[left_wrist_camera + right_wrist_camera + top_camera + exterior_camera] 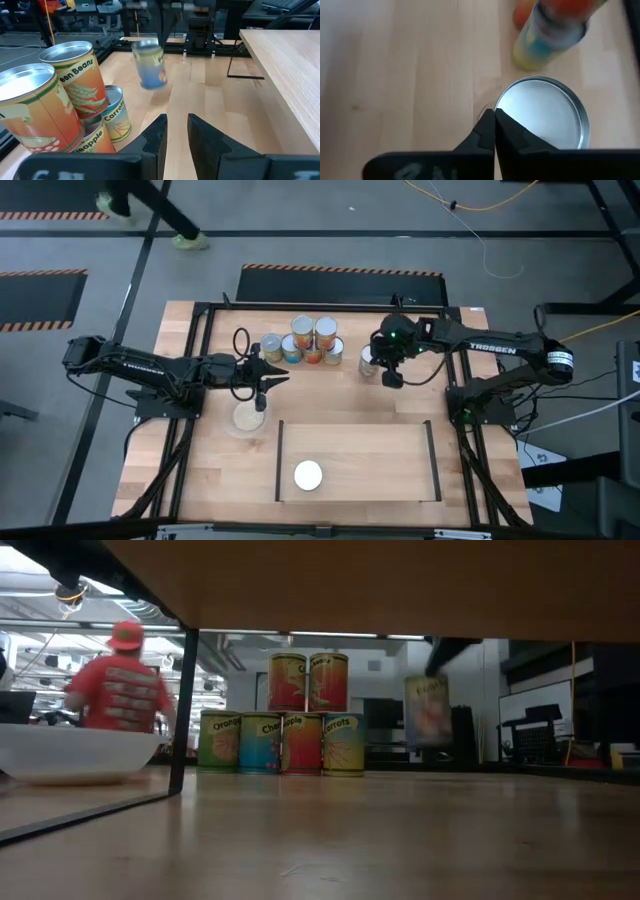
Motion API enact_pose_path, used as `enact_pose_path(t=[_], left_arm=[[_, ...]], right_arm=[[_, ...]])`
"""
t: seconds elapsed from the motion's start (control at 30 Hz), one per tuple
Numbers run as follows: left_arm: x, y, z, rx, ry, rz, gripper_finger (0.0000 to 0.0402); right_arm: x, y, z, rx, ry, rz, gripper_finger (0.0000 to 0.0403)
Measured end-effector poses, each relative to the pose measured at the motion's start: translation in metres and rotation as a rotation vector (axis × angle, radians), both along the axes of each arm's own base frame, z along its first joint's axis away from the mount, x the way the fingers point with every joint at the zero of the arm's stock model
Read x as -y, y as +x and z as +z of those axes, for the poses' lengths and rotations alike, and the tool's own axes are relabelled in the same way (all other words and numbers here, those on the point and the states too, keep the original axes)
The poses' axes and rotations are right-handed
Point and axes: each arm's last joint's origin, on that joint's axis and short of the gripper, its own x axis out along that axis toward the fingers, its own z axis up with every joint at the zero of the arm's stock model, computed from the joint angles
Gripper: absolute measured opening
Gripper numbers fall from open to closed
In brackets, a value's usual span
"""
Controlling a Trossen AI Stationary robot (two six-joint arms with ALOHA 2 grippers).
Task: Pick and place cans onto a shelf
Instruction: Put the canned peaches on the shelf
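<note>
Hovering near the table's [215, 470] left side, the left hand [262, 380] is holding its fingers slightly apart, gripping nothing, beside the clear dish [247, 418]. Stacked cans [303, 340] are sitting by the far edge. One can [308, 475] is standing on the shelf [380, 455] near the front edge. The right hand [385, 370] is holding a lone can [545, 112] in the air by its rim.
</note>
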Motion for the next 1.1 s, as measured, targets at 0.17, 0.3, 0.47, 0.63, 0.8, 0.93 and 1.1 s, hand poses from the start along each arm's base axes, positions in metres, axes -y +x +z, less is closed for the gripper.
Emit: enact_pose_path(t=[0.17,0.3,0.47,0.63,0.8,0.93,1.1], left_arm=[[0.000,0.000,0.000,0.000,0.000,0.000,0.0069],[0.000,0.000,0.000,0.000,0.000,0.000,0.0069],[0.000,0.000,0.000,0.000,0.000,0.000,0.0069],[0.000,0.000,0.000,0.000,0.002,0.000,0.0069],[0.000,0.000,0.000,0.000,0.002,-0.001,0.0069],[0.000,0.000,0.000,0.000,0.003,-0.001,0.0069],[0.000,0.000,0.000,0.000,0.003,-0.001,0.0069]], right_arm=[[-0.005,0.002,0.044,0.034,-0.010,0.020,0.0001],[-0.015,0.001,0.083,0.083,-0.011,0.045,0.0001],[-0.032,-0.007,0.132,0.167,0.033,0.036,0.0001],[-0.058,-0.020,0.170,0.224,0.114,0.047,0.0000],[-0.088,-0.031,0.189,0.236,0.231,0.065,0.0000],[-0.114,-0.035,0.189,0.204,0.322,0.093,0.0000],[-0.147,-0.036,0.184,0.166,0.329,0.077,0.0000]])
